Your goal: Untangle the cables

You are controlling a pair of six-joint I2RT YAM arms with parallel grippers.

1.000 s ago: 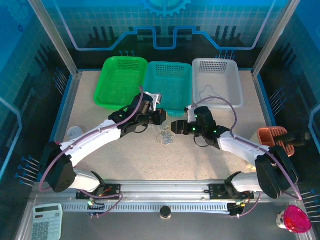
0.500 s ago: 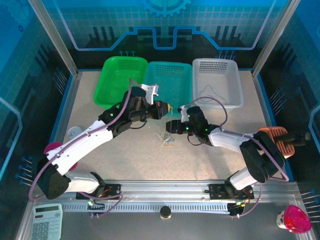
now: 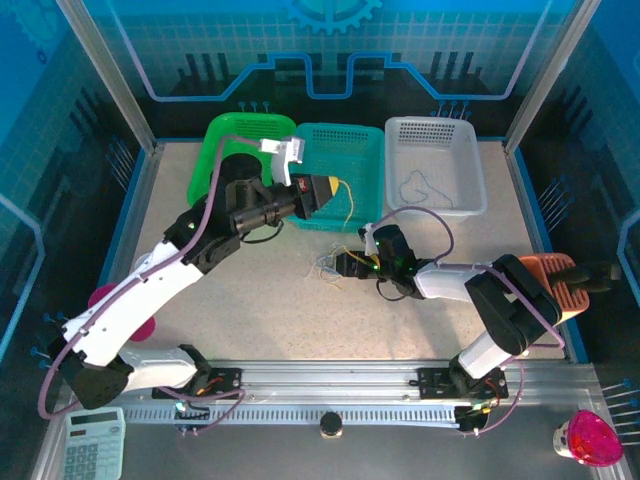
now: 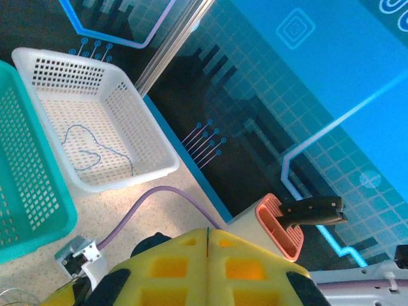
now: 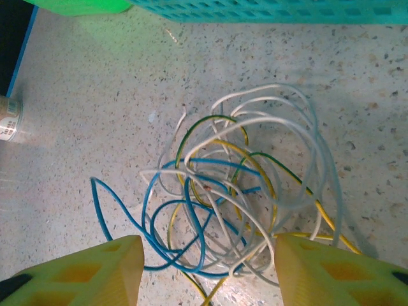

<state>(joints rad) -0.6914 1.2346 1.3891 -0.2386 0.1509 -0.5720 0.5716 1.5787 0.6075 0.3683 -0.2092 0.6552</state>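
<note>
A tangle of thin blue, white and yellow-green cables (image 5: pixel 236 204) lies on the speckled table, also seen from above as the tangle (image 3: pixel 330 266). My right gripper (image 5: pixel 204 274) is open low over it, one yellow finger (image 5: pixel 95 271) on each side of the near loops; from above the right gripper (image 3: pixel 347 263) sits just right of the pile. My left gripper (image 3: pixel 332 187) is raised over the teal basket (image 3: pixel 340 140), shut on a yellow-green cable (image 3: pixel 349 205) that hangs from it. That cable's tip (image 4: pixel 208 233) pokes out between the shut jaws. One dark blue cable (image 4: pixel 89 150) lies in the white basket (image 3: pixel 435 132).
A green basket (image 3: pixel 235 165) stands left of the teal one at the back. An orange holder with a black handle (image 3: pixel 555 275) sits at the right edge. A calculator (image 3: pixel 95 442) and a pink object (image 3: pixel 590 440) lie off the near corners.
The left gripper has lifted and swung back over the teal basket, drawing the yellow-green cable out of the tangle. The right gripper has dropped lower at the pile.
</note>
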